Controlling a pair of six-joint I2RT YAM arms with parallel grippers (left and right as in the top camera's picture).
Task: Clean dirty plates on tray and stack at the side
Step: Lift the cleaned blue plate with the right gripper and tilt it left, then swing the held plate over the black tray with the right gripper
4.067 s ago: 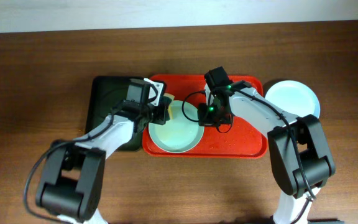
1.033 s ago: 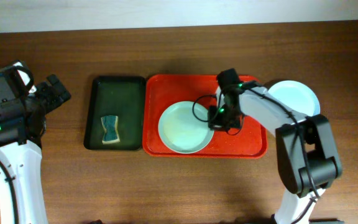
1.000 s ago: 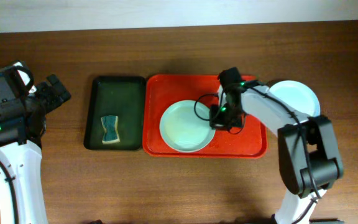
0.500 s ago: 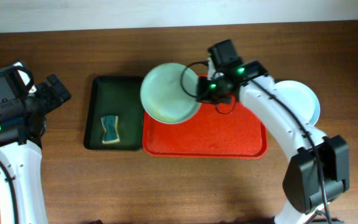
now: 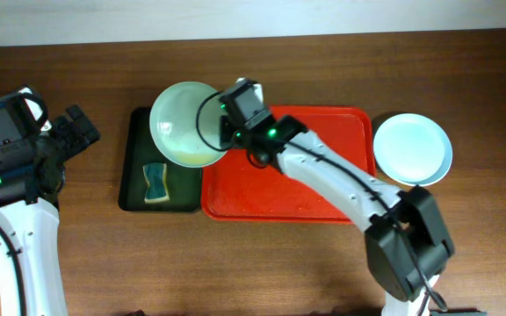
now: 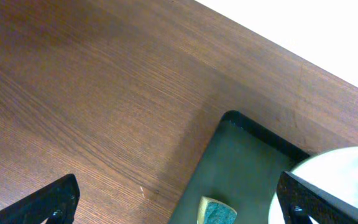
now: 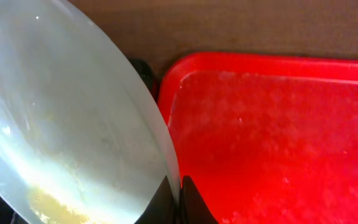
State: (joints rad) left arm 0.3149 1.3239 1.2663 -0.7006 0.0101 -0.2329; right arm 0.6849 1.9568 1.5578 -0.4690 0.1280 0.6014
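Dirty plate [image 5: 181, 123], pale green, sat pinched at its rim in the right gripper [image 5: 224, 133], whose jaws were closed tight on it. Seen from overhead, it covered the far right corner of the dark green tray [image 5: 134, 156] and the far left corner of the red tray [image 5: 244, 197]. A second plate [image 5: 413, 149], pale and clean-looking, lay on the table [image 5: 235, 263] just beside the red tray's right edge; whether more than one was stacked there could not be told.

A blue and yellow sponge [image 5: 155, 182] lay in the green tray near its front edge, just clear of the held plate. The right arm stretched across the red tray and hid part of its floor.

The left gripper [image 5: 79, 130] hung over bare table well beyond the green tray's left edge, jaws spread wide and holding nothing.

The right wrist view showed what the overhead did not: the plate was tilted, a yellow smear [image 7: 48, 200] marked its inner face near the dark fingers [image 7: 191, 202], and whitish marks dotted the red tray's floor. The left wrist view showed its own two fingers [image 6: 55, 202] far apart, with the green tray's corner, the sponge and the plate's rim between them.
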